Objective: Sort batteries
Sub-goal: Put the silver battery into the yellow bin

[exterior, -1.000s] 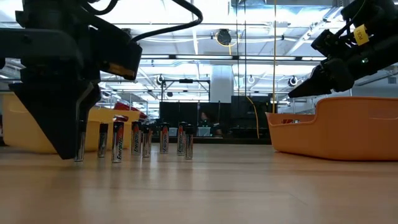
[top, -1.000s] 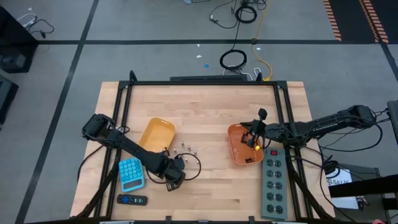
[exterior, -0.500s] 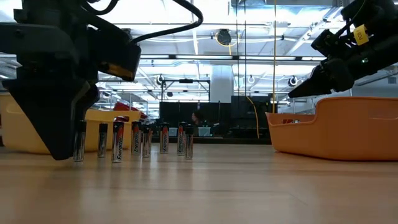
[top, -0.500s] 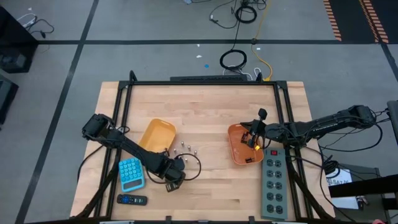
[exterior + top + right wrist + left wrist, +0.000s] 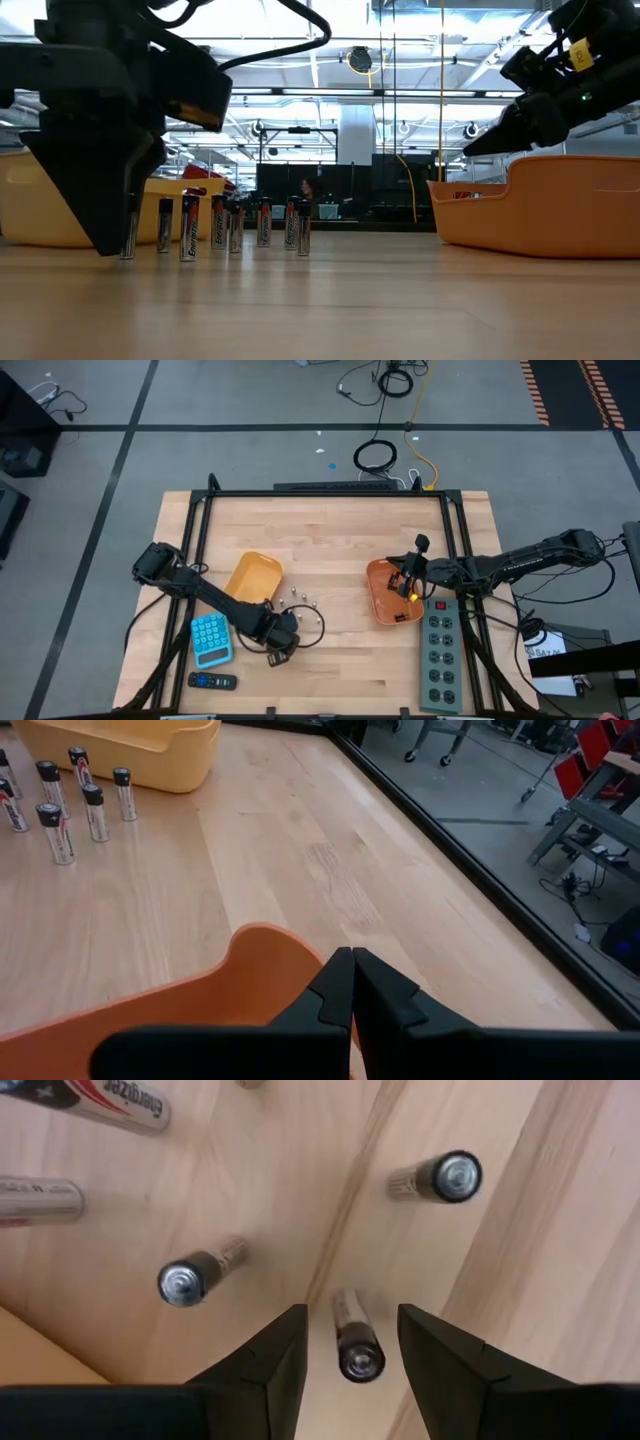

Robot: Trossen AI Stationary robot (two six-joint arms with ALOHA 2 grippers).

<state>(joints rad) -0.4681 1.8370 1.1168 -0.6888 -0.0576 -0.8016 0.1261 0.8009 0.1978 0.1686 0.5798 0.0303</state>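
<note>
Wood-plank tabletop (image 5: 340,550) on a black frame, grey floor and cables beyond its far edge. Left gripper (image 5: 281,643) is low over the tabletop near the front, just right of the blue calculator (image 5: 210,639), with the black remote (image 5: 212,681) nearer the front edge. Left wrist view: jaws spread, one upright battery (image 5: 356,1342) standing between the fingers (image 5: 268,1355), gap visible on both sides, so not gripped yet. Other upright batteries (image 5: 225,225) stand in a loose row on the tabletop just beside the yellow tray (image 5: 252,579); low view shows about seven, silver bodies with dark tops. Versus a second ago: high view is basically the same, left gripper only slightly shifted near the battery cluster; in the low view the left gripper body (image 5: 105,150) has jittered sideways and sits back around the leftmost battery (image 5: 128,228), much as it did one second back, after sitting a bit further left half a second ago. Batteries have not moved. Right gripper (image 5: 408,584) hangs over the orange tray (image 5: 380,600) on the right side, next to the power strip (image 5: 442,650); right wrist view shows its jaws pressed together with nothing between them, above the tray's rim (image 5: 250,970). Right arm unchanged across the frames.
</note>
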